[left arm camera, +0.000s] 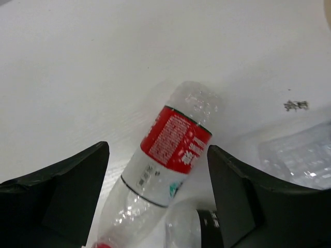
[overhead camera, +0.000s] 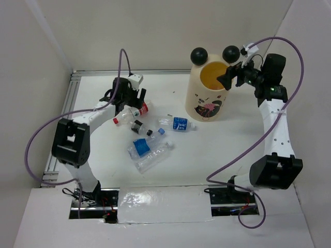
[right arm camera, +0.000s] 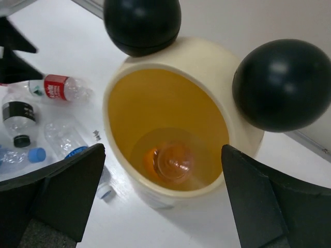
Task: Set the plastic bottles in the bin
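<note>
The cream bin [overhead camera: 195,93] with two black ball ears stands at the back right. My right gripper [overhead camera: 229,78] hangs open and empty over its yellow mouth. In the right wrist view [right arm camera: 163,155] a clear bottle with an orange part [right arm camera: 173,161] lies at the bottom of the bin [right arm camera: 201,51]. My left gripper [overhead camera: 137,102] is open, its fingers either side of a red-label bottle [left arm camera: 176,139] lying on the table, not touching it. A black-label bottle [overhead camera: 138,126], a small blue-label bottle [overhead camera: 178,124] and a larger blue-label bottle [overhead camera: 147,151] lie nearby.
The bottles lie in a loose cluster at the table's left centre. Part of a crushed clear bottle [left arm camera: 302,155] lies right of the left fingers. White walls enclose the table; a metal rail [overhead camera: 67,103] runs along the left edge.
</note>
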Tool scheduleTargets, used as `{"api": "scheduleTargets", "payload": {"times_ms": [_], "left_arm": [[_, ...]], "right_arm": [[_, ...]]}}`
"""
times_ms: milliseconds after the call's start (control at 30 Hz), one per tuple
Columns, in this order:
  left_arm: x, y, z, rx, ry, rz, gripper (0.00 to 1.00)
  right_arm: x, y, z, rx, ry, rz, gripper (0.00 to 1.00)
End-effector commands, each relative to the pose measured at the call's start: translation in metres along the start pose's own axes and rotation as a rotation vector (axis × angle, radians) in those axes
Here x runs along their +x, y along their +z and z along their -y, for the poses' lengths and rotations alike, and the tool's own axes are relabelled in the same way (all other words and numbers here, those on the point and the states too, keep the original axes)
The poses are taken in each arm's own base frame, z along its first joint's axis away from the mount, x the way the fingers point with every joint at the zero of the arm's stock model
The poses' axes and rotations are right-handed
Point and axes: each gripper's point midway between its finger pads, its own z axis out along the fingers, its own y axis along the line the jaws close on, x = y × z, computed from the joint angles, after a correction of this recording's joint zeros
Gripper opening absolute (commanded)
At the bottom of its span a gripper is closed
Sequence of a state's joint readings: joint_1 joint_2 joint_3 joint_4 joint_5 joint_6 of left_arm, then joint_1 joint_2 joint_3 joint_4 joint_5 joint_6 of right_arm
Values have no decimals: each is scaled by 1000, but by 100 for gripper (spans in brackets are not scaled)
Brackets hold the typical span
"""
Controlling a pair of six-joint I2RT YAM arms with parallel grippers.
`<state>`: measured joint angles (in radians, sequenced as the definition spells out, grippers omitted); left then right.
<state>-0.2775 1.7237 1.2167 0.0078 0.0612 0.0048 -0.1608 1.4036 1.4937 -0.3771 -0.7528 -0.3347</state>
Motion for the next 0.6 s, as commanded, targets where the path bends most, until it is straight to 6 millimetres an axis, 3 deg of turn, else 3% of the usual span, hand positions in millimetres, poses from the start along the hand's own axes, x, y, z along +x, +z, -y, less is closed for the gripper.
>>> {"api": "scheduleTargets", "payload": {"times_ms": [0, 133, 300, 433, 533, 567], "left_arm": [[-3, 31, -2, 43, 174, -37, 89], [21, 62, 13, 121, 265, -127, 85], [49, 67, 38, 183, 363, -188, 83], [73, 73, 42, 189, 359, -246, 80], [86, 78, 37, 136, 350, -288, 65], [86, 80, 29, 85, 342, -299, 52]], "right_arm": [[-52, -47, -31, -96, -80, 107, 100], [-37, -68, -41, -87, -65, 81, 100], [-23, -78, -39, -60, -37, 55, 100], [-14, -79, -36, -46, -3, 45, 100], [-6, -77, -37, -50, 26, 33, 100], [-5, -78, -39, -50, 26, 33, 100]]}}
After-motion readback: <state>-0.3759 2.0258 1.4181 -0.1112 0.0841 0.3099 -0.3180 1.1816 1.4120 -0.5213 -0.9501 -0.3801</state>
